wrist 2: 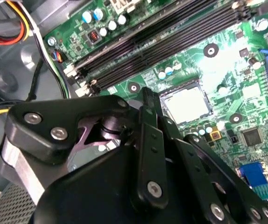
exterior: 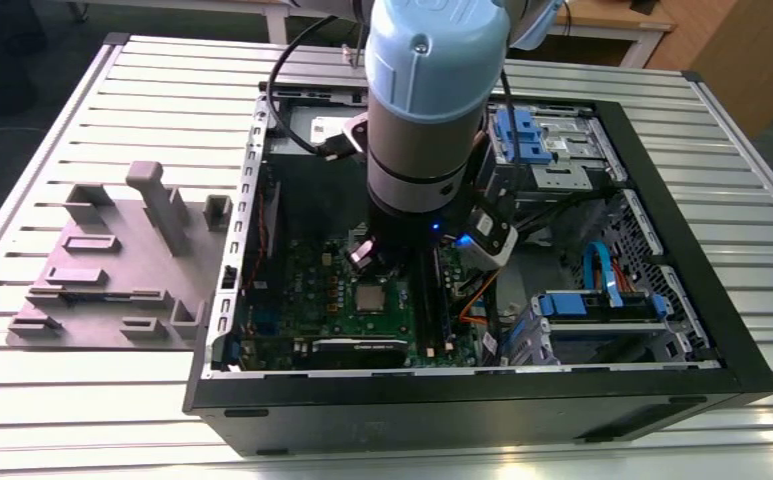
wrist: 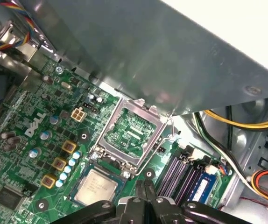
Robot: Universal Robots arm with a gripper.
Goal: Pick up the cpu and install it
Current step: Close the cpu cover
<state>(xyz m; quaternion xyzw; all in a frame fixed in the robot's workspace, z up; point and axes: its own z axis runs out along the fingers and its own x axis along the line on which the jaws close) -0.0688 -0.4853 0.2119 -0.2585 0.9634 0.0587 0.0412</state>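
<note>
cpu [wrist: 96, 186] sits in socket on motherboard [wrist: 31, 140]. First wrist view: metal load frame [wrist: 134, 130] open beside it. Gripper [wrist: 144, 185] nearby, fingers closed, empty. Ext. view: PC case [exterior: 493, 408].

Exterior view: off arm, high up, looking steeply down on table [exterior: 79, 110] and open computer case [exterior: 686, 240]; arm [exterior: 426, 100] mid-frame. Both wrist views: riding arm, close above motherboard [wrist: 45, 140], looking down past gripper [wrist: 143, 189]. Shared ground: cpu [wrist: 96, 186], memory slots [wrist: 180, 170] beside it. Exterior view catches same board from farther off.
</note>
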